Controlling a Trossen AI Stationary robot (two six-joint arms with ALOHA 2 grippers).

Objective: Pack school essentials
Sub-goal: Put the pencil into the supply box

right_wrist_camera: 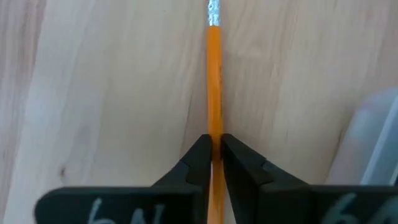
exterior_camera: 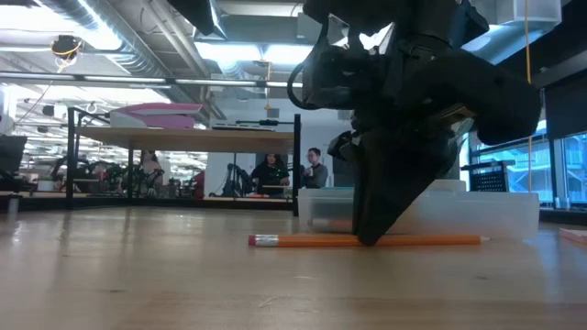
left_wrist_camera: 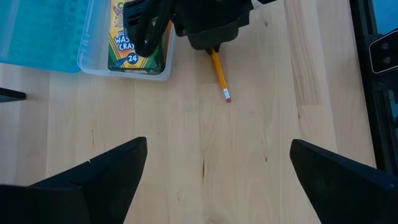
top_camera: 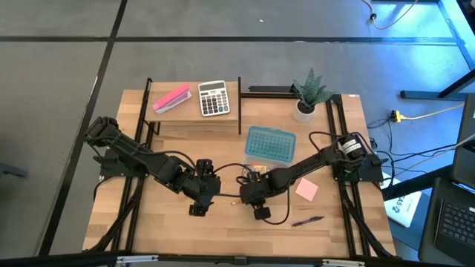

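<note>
**As the pencil waits: right arm at the grasp**

While the left gripper point(top_camera: 197, 210) hovers nearby with jaws released, the right gripper point(right_wrist_camera: 214, 149) has its jaws clenched around an orange pencil point(right_wrist_camera: 214, 81) lying on the counter point(top_camera: 163, 230) beside the clear box point(top_camera: 270, 145). Lifting it boxward likely comes next.

A pale wooden table top point(top_camera: 178, 222), matt and marked with fine straight grain, is seen beneath an orange pencil point(left_wrist_camera: 218, 70) whose painted shaft carries a slight sheen, finished with a ribbed metal ferrule and a dull pink rubber tip. The right gripper point(right_wrist_camera: 215, 154) is formed of matt black plastic, smooth at the fingertips. A clear plastic case point(left_wrist_camera: 124, 67), glossy at its rim, is shown with a frosted blue lid point(top_camera: 270, 144). A glossy printed cardboard crayon box point(left_wrist_camera: 134, 43) is held inside it. A pink paper notepad point(top_camera: 306, 190) appears matt.
</note>
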